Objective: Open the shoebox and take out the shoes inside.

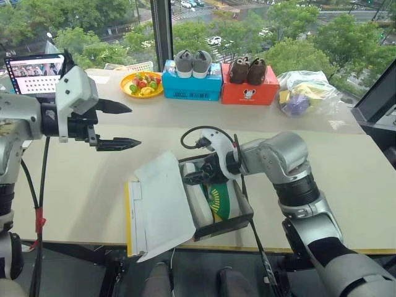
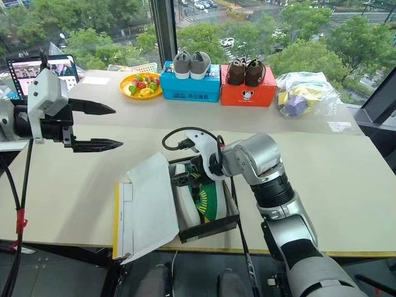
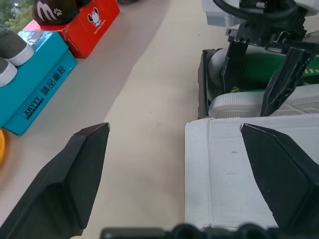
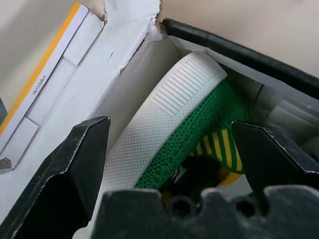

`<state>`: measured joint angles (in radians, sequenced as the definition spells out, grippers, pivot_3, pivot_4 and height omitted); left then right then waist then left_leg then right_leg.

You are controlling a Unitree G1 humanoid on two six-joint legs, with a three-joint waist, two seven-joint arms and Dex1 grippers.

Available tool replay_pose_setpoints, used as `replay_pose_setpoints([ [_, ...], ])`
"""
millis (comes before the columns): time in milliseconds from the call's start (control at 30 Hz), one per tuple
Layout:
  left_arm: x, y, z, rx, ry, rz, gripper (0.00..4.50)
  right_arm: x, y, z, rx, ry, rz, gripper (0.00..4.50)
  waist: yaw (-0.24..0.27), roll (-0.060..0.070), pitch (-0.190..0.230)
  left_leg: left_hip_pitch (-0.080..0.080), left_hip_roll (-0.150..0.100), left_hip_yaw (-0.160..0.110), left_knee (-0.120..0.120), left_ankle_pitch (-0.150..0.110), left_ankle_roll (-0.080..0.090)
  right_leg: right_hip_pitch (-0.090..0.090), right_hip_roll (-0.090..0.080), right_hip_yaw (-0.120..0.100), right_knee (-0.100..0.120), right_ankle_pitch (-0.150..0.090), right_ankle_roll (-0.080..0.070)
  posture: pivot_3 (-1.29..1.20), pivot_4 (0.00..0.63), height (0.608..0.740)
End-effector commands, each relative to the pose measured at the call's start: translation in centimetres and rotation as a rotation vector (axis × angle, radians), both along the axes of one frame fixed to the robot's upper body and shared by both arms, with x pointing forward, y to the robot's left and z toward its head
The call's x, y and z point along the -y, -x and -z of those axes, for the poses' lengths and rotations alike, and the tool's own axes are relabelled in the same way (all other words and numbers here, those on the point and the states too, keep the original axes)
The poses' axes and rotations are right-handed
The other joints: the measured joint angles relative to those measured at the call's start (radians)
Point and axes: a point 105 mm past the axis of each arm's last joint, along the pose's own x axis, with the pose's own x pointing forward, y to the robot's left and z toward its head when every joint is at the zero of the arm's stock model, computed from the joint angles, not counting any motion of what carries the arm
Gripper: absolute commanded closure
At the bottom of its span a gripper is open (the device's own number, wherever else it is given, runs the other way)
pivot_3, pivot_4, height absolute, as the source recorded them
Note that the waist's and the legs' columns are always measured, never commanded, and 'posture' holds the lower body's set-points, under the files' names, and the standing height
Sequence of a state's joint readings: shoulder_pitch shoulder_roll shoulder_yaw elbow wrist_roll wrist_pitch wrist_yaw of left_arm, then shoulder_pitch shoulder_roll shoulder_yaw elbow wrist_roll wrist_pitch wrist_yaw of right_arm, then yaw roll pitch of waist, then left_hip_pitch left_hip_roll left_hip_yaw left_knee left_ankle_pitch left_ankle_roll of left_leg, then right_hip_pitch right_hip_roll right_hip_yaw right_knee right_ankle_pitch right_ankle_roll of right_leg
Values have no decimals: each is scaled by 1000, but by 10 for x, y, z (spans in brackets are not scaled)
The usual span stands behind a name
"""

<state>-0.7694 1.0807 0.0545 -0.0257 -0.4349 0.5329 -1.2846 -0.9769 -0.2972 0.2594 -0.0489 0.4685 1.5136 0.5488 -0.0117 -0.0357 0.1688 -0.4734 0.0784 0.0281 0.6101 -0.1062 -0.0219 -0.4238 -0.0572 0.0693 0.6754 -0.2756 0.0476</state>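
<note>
Two shoes point(image 1: 213, 199) in open shoebox point(image 1: 244, 221)

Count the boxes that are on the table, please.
3: the open shoebox at the near edge, the blue box and the red box side by side at the far edge.

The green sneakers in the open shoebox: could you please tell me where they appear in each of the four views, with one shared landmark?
Left eye view: green sneakers low centre, in the shoebox, under the right gripper.
Right eye view: low centre again, slightly further left.
Left wrist view: upper right, behind the right gripper's fingers.
Right wrist view: centre, between that gripper's open fingers.
Shared landmark: the opened white lid beside them.
</note>
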Motion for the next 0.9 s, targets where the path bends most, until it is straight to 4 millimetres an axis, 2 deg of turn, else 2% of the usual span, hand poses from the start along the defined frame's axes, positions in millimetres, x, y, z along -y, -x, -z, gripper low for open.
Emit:
replay_pose_setpoints([
  [33, -1, 5, -16, 66, -5, -7, 0, 5, 0, 14, -19, 42, 8, 750, 0, 0, 0, 0, 0, 0, 0, 0, 0, 0, 0, 0, 0, 0, 0, 0, 150, 739],
  [300, -1, 3, -16, 82, -9, -15, 0, -5, -4, -5, 36, -22, 13, 3433, -2, 0, 0, 1, 0, 0, 0, 0, 0, 0, 0, 0, 0, 0, 0, 0, 150, 739],
  [400, 2, 2, -15, 82, -9, -10, 0, -9, -6, -17, 57, -64, 30, 4133, -5, 0, 0, 1, 0, 0, 0, 0, 0, 0, 0, 0, 1, 0, 0, 0, 150, 739],
  [467, 3, 1, -14, 81, -11, -7, 0, -9, -5, -25, 72, -81, 32, 4330, -5, 0, 0, 1, 0, 0, 0, 0, 0, 0, 0, 0, 1, 0, 0, 0, 150, 739],
  [600, 3, -1, -15, 84, -13, -6, 0, 0, 5, -38, 69, -103, 16, 4330, -4, 0, 0, 0, 0, 0, 0, 0, 0, -1, 0, 0, 1, 0, 0, 0, 150, 739],
  [700, 5, -3, -16, 88, -23, 2, 0, 29, 12, -37, 75, -85, 20, 4330, 9, 0, 0, -1, 0, 0, 0, 0, 0, -1, 0, 0, 0, 0, 0, 0, 150, 739],
  [900, 8, -8, -17, 96, -28, 23, 0, 63, 19, -34, 18, -113, 46, 4330, 10, 0, 0, -2, 0, 0, -1, 0, 0, -1, 0, 0, -2, 0, 0, 0, 150, 739],
])
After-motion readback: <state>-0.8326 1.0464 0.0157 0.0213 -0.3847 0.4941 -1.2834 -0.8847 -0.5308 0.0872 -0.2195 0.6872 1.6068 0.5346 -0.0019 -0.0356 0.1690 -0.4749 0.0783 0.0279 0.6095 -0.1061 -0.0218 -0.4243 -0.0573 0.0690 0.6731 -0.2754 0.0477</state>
